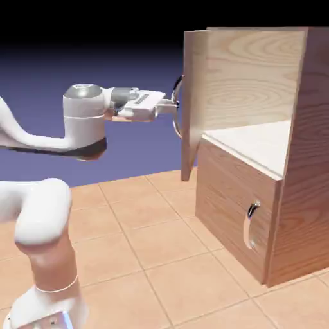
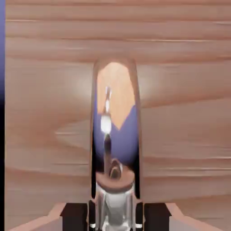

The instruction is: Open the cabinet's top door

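The cabinet (image 1: 302, 160) is a tall light-brown wood-grain box at the exterior view's right. Its top door (image 1: 193, 103) stands swung far out on its left-side hinge, edge-on to the camera, baring the pale interior shelf (image 1: 257, 144). My gripper (image 1: 175, 103) reaches level from the left and is shut on the top door's curved chrome handle (image 1: 178, 83). In the hand view the mirror-like handle (image 2: 115, 135) runs up the middle between my dark fingers (image 2: 74, 216), with the door's wood (image 2: 180, 90) filling the picture behind it.
Below the shelf the shorter lower panel (image 1: 231, 205) is closed, its small chrome handle (image 1: 250, 225) facing front-left. The tiled floor (image 1: 148, 244) stretches between the robot's base at the lower left and the cabinet.
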Controlling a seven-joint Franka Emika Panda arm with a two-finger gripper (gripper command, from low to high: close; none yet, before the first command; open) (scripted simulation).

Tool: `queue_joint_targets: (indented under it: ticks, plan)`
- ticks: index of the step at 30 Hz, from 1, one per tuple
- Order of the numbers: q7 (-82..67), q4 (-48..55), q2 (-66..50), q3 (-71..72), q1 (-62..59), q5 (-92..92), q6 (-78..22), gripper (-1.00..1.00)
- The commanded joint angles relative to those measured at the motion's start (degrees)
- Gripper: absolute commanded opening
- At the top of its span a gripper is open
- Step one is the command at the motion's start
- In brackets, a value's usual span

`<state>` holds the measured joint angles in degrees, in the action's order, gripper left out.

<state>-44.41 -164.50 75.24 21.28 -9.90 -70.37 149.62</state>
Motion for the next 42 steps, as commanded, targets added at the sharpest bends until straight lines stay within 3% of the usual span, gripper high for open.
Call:
queue_joint_targets:
  ticks: [1,9,16,27,42]
  plan:
    - [-1.0,-0.1,0.7,1.3,1.2,2.6,-2.4,-1.0]
    - [-5.2,3.3,3.0,14.3,7.3,17.9,-22.4,-1.0]
    - [-6.3,12.5,1.0,27.0,5.8,29.0,-39.8,-1.0]
    - [-8.2,34.8,-2.3,43.0,-9.0,40.1,-64.3,-1.0]
    - [-13.9,66.0,-1.1,54.0,-33.1,45.5,-88.9,-1.0]
